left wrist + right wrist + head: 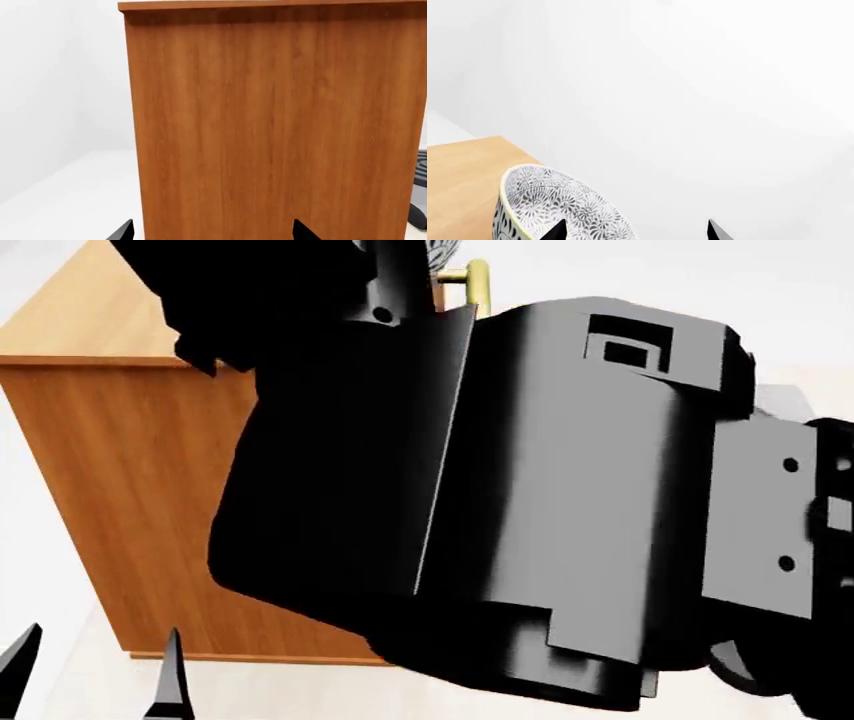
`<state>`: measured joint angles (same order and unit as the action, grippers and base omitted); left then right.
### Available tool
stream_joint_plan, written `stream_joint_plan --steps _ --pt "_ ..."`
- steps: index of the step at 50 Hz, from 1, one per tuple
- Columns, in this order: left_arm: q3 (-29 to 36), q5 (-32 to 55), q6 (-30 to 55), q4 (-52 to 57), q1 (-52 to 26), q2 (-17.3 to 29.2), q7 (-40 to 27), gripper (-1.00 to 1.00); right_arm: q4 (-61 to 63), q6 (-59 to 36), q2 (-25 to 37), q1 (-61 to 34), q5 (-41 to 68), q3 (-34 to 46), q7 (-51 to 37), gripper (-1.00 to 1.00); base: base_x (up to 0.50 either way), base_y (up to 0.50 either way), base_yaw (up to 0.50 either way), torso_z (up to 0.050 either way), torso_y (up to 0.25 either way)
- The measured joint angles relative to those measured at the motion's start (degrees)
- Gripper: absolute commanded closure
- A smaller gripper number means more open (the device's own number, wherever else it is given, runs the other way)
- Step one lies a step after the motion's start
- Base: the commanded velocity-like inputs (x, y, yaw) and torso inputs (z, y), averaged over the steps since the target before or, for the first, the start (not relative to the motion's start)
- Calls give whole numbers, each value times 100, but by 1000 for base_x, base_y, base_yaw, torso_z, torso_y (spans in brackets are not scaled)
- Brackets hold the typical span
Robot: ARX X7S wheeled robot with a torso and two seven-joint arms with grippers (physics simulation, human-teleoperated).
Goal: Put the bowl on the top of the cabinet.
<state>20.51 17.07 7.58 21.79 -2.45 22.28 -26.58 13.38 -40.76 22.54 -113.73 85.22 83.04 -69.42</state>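
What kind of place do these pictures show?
Probably a bare simulated room, not a real home: plain white walls, a wood-grain cabinet with a brass handle, and a patterned bowl at its top.

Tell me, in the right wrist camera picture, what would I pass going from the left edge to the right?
Light wood top of the cabinet → the patterned bowl, with one dark fingertip of the right hand in front of it → bare white wall → the other fingertip.
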Motion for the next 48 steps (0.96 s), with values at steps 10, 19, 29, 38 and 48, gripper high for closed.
stream_joint_plan --steps 10,19,29,38,48 --pt "18 -4 -4 -11 -12 -1 -12 -100 881 -70 759 12 62 -35 -399 -100 0 0 0 0 0" --pt "8 7 -18 -31 -18 10 -23 -100 1834 16 1699 228 31 -55 -934 -100 0 0 0 0 0" --pt "20 5 -18 -97 -58 4 -27 -100 2674 374 2672 767 -339 -28 -1264 -100 0 0 0 0 0" --pt "19 17 -26 -130 -74 7 -32 -100 3044 711 3229 1340 -860 102 -1297 -100 0 0 0 0 0" --pt "17 31 -58 -179 -85 4 -32 -100 3099 1161 3644 2012 -1483 299 -1159 -100 0 0 0 0 0"
